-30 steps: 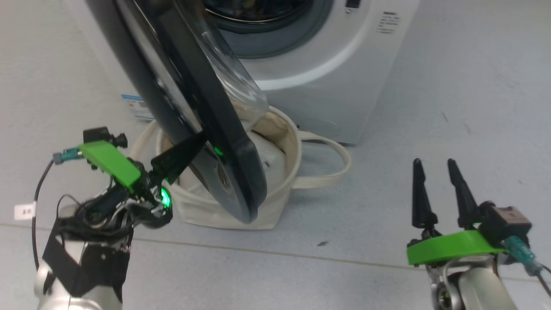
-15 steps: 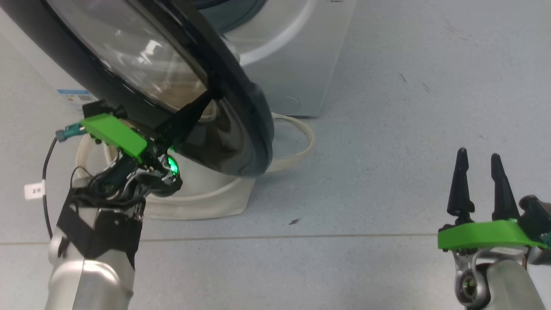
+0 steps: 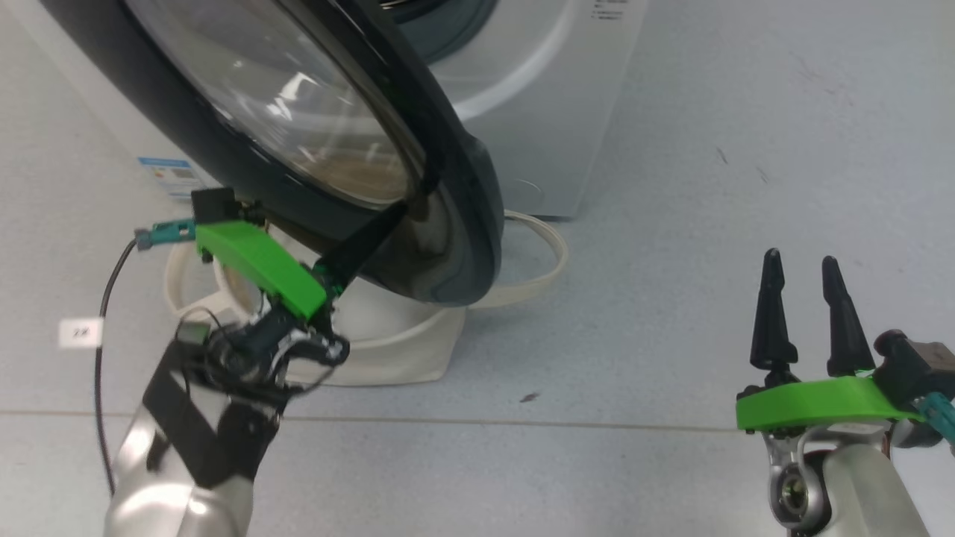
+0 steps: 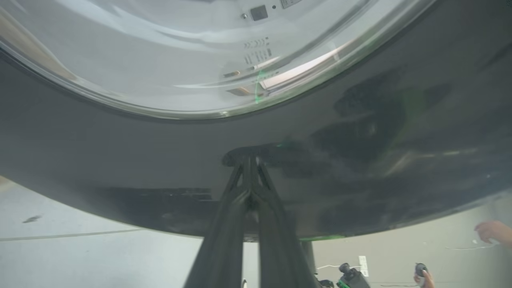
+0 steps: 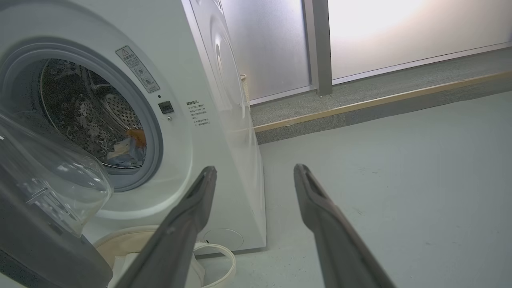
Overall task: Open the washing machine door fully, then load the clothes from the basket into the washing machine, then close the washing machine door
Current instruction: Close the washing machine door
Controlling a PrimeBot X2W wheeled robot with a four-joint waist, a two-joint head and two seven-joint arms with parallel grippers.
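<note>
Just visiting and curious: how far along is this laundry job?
Done: patterned clothes lie in the steel drum. In hand: the left fingers, shut, press the black rim of the washing machine door, apparently pushing it closed; the right fingers hang open, idle. Left: the door stands ajar above the basket and needs shutting.

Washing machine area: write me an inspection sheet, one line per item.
Surface: grey floor.
Job's things: washing machine door part open, hanging over the basket; clothes lie inside the washing machine.
Clutter: small dark speck on the floor.
Grippers: left gripper shut, tips against the door's black rim; right gripper open, empty.
Cables: black cable with white tag at the left wrist.
Surroundings: frosted panels; a person's hand.
</note>
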